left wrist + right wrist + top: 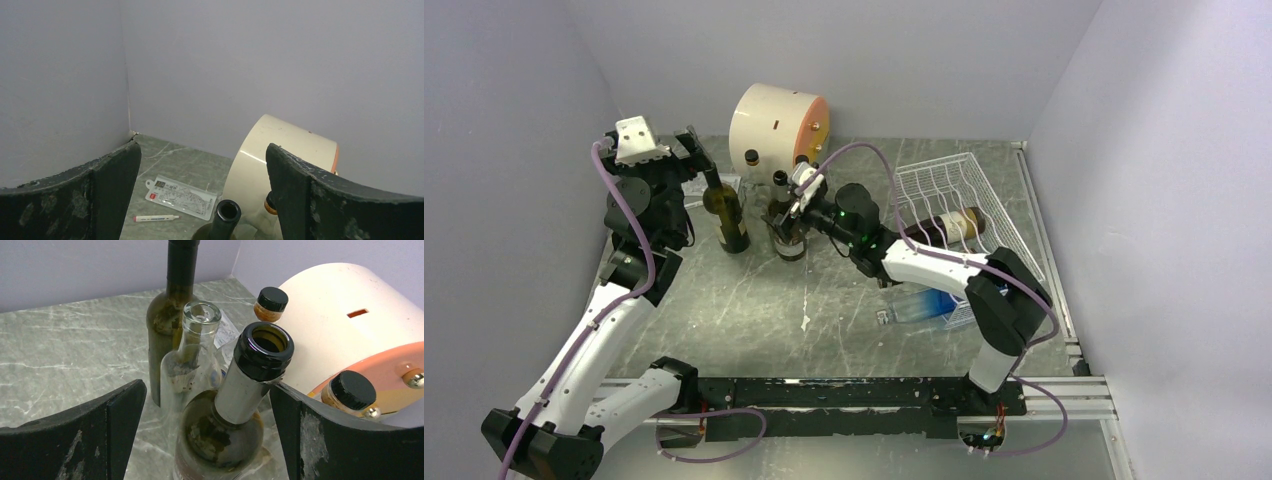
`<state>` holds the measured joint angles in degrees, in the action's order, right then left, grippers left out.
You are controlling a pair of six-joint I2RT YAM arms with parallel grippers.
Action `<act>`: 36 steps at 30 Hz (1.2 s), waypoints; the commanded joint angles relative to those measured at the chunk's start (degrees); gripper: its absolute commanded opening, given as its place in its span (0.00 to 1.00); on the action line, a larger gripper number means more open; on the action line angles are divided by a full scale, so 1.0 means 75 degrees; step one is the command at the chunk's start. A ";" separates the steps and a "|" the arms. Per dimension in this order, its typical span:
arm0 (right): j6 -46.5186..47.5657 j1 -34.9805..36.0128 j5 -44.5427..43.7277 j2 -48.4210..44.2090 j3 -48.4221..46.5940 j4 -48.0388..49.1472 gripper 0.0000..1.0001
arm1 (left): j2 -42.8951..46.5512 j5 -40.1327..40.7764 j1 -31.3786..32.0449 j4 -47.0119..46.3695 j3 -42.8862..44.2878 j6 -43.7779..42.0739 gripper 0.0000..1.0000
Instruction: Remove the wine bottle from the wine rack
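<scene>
Wine rack, right rear, cradles a few bottles lying flat; the wine bottle's removal is judged pending. Right gripper is released, jaws spread around the neck of an upright dark bottle. Next move: lift clear, cross to the rack. Obstructions: cream drum, clear bottle. Left gripper, likewise unclenched, hovers over an olive bottle.

A grey marbled worktop is shown. A white wire wine rack, a cream drum, upright bottles, a flat packet and a pen are set on it.
</scene>
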<state>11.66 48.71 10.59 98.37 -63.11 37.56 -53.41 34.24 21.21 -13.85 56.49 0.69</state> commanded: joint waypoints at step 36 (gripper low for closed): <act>0.3619 -0.1794 -0.1063 -0.3528 0.0803 -0.8556 0.98 | 0.0102 -0.0165 -0.0246 0.0281 0.0332 0.0406 0.98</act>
<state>33.47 35.27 0.40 69.45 -54.19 -23.00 -52.71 34.22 20.64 -12.23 57.36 2.37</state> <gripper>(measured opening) 0.981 0.984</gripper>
